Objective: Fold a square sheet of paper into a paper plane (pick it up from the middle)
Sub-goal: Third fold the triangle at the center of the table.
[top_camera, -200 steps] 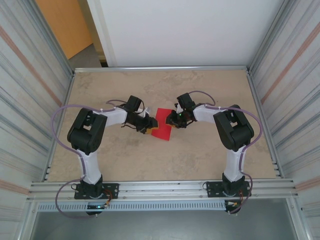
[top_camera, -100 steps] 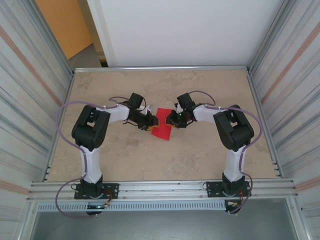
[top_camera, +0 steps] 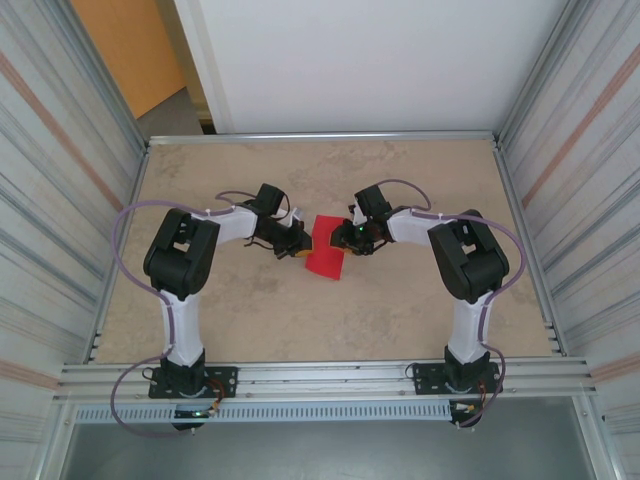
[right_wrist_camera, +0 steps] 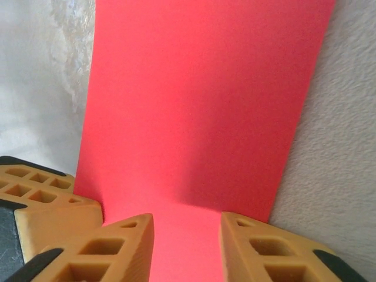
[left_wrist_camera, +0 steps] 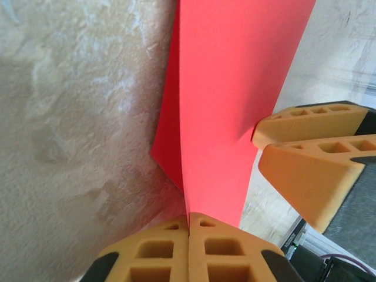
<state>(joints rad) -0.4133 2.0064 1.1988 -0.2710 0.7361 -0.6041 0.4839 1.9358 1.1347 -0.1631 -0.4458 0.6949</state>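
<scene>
No writing, label, brand, number or sign can be read in any of the views. The square sheet of paper [top_camera: 325, 256] shows plain red faces, and the mottled beige desk [top_camera: 400, 320] bears no legible marking either.
</scene>
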